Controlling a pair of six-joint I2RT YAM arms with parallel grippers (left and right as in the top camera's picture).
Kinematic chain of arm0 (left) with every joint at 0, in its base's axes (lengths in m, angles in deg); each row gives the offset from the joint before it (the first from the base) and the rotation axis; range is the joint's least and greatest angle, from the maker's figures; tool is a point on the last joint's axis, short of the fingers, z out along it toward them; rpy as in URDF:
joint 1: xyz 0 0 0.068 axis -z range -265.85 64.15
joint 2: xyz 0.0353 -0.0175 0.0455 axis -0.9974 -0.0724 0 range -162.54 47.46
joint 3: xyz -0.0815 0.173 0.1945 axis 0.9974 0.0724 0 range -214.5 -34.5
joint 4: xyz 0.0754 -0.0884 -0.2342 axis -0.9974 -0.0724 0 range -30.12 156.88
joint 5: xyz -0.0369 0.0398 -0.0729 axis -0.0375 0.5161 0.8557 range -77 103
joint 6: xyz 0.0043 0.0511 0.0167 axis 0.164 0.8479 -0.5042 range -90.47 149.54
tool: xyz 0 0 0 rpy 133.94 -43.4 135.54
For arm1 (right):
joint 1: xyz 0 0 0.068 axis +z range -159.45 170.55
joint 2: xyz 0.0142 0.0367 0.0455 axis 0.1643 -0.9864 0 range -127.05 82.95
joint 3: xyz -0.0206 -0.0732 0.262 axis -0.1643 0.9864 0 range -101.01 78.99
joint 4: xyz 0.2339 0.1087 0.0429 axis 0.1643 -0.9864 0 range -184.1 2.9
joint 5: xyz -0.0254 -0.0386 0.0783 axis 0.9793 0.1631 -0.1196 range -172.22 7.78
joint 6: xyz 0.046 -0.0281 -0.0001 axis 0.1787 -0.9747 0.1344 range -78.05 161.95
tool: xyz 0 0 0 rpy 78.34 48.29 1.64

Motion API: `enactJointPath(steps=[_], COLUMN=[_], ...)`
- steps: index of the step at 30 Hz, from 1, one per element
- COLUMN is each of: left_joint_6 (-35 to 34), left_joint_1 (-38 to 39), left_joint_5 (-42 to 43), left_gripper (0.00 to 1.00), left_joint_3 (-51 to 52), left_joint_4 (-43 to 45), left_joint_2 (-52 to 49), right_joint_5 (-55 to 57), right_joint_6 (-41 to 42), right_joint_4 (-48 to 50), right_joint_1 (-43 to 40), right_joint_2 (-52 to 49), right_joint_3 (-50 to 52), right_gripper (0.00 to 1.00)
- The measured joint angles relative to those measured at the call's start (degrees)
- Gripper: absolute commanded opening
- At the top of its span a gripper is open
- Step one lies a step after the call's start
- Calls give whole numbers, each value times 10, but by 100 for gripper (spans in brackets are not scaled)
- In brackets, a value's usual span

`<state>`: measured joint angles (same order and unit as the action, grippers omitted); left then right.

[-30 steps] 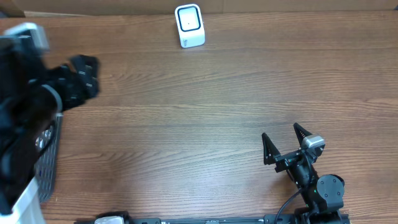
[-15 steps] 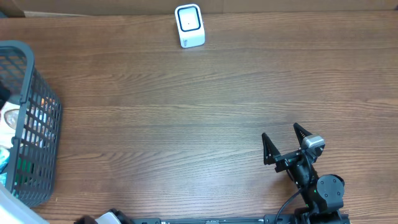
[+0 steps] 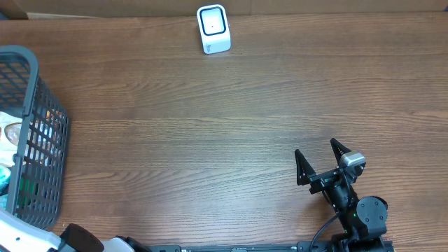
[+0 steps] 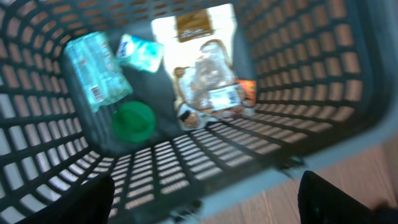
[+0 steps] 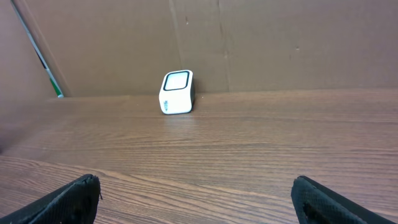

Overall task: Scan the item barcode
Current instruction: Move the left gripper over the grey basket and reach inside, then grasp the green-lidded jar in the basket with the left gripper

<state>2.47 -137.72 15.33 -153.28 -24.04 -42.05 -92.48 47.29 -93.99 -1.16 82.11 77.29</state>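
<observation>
The items to scan lie in a heap on the floor of the dark mesh basket (image 4: 323, 93), all blurred in the left wrist view. A teal packet (image 4: 94, 70) with a small barcode label lies towards one side wall, with a round green lid (image 4: 132, 120) just beside it. A small blue-and-white sachet (image 4: 140, 51) sits by the packet's far end. In the middle is a clear bag (image 4: 208, 84) with a brown-and-white label, lying partly over a white pouch (image 4: 194, 28) by the far wall. Something orange (image 4: 248, 91) peeks out beside the clear bag; what it is cannot be told. The left gripper (image 4: 207, 180) hangs above the basket's rim, its two dark fingers spread wide at the lower corners of the view with nothing between them. Seen from overhead, the basket stands at the left edge of the wooden table (image 3: 210, 126). The white scanner (image 3: 213, 29) stands upright well apart from the basket, at the table's far edge, in front of a brown cardboard wall (image 5: 280, 43). The right gripper (image 3: 316, 148) is farther from the basket, near the table's front edge, its jaws spread fully and empty, pointed towards the scanner.
</observation>
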Motion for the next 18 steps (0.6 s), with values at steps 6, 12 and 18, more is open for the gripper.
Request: enactJointPath(steps=[6, 12, 18], left_joint_6=[15, 38, 52], left_joint_1=[-16, -29, -59], left_joint_5=[-2, -5, -11], left_gripper=[83, 95, 93], left_joint_3=[84, 165, 229], left_joint_4=[43, 74, 89], left_joint_2=[-13, -25, -47], right_joint_5=[0, 0, 0], right_joint_6=[0, 0, 0], right_joint_4=[0, 0, 0], right_joint_1=[0, 0, 0], right_joint_2=[0, 0, 0], right_joint_3=[0, 0, 0], right_gripper=[100, 100, 100])
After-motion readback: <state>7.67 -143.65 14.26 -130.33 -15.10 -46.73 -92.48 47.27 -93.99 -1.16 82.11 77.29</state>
